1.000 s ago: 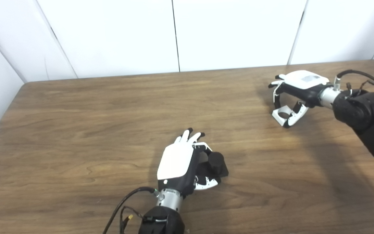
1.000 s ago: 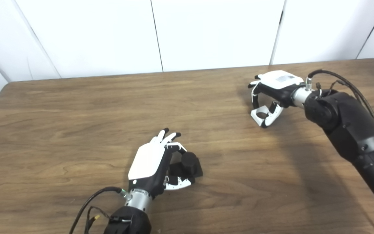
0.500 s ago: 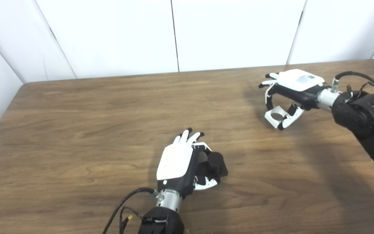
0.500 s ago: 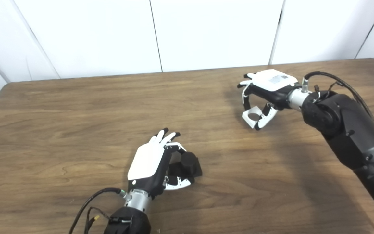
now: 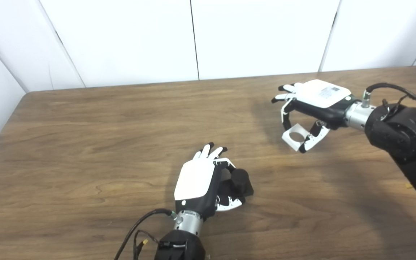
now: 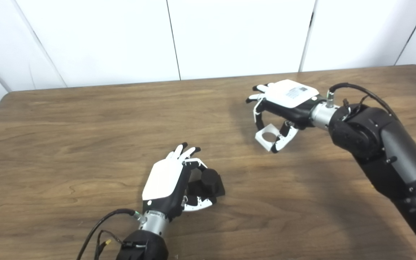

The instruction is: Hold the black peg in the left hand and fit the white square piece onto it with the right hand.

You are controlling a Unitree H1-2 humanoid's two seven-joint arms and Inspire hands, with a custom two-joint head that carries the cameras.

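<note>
Low in the middle of the picture, the left hand (image 5: 201, 180) is closed around the black peg (image 5: 239, 181), which rests on the wooden table (image 5: 85, 144). At the upper right, the right hand (image 5: 311, 104) pinches the white square piece (image 5: 294, 136) just under its palm, well apart from the peg.

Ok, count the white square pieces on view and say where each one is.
1. The white square piece is pinched in the right hand, apart from the black peg in the left hand. No others visible.
</note>
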